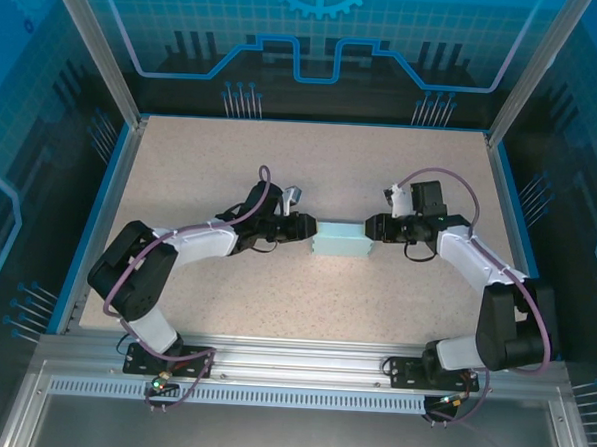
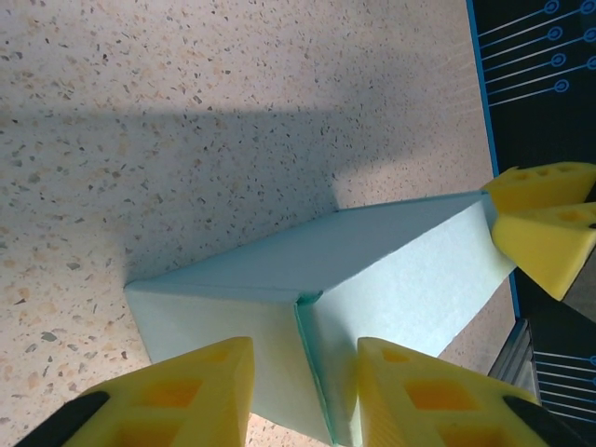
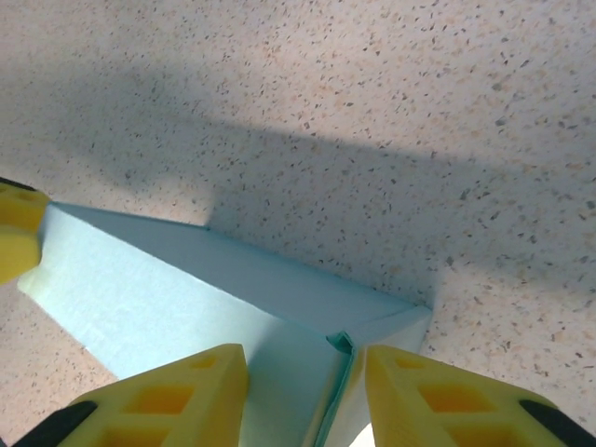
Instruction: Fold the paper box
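One paper box (image 1: 343, 238) on speckled table (image 1: 282, 163)

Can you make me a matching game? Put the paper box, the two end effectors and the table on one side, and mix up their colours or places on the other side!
Things:
1. paper box
2. left end effector
3. right end effector
4. table

Colours or places:
A. speckled beige
B. at the right end of the box
C. pale cyan
D. at the left end of the box

Right pairs: 1-C, 2-D, 3-B, 4-A.
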`<state>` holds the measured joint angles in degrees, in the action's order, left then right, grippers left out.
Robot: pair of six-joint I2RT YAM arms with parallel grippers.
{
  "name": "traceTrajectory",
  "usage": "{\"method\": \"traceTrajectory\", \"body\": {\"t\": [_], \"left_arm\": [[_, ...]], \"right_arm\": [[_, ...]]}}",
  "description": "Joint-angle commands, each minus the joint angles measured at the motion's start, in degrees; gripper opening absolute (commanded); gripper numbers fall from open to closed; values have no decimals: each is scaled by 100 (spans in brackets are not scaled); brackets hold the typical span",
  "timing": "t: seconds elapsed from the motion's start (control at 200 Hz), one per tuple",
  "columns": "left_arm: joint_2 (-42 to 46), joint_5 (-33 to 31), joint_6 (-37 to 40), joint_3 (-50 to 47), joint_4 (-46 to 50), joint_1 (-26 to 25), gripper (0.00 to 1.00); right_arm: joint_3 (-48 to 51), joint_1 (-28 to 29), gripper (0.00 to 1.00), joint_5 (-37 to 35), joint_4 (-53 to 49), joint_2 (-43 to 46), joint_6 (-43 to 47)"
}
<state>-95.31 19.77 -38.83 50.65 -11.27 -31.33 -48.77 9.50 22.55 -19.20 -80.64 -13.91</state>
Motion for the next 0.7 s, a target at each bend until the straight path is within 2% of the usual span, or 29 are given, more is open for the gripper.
{"method": "traceTrajectory", "body": {"t": [0.0, 0.165, 0.245, 0.355, 0.48, 0.695], "left_arm": [[-394, -441, 219, -241, 1040, -39, 32], [-440, -504, 110, -624, 845, -71, 29], [-389, -530, 135, -626, 869, -69, 28], [-299, -503, 146, -511, 937, -83, 27], [-190, -554, 190, -396, 1027, -121, 27], [-135, -341, 111, -309, 914, -155, 27]], "right_arm": [[364, -9, 36, 288, -583, -145, 18], [638, 16, 28, 220, -567, 24, -205], [638, 4, 27, 162, -602, 51, -209], [550, -4, 34, 337, -554, 68, -240], [480, -68, 39, 893, -322, 155, -397], [503, -105, 41, 1377, -61, 168, -645]]}}
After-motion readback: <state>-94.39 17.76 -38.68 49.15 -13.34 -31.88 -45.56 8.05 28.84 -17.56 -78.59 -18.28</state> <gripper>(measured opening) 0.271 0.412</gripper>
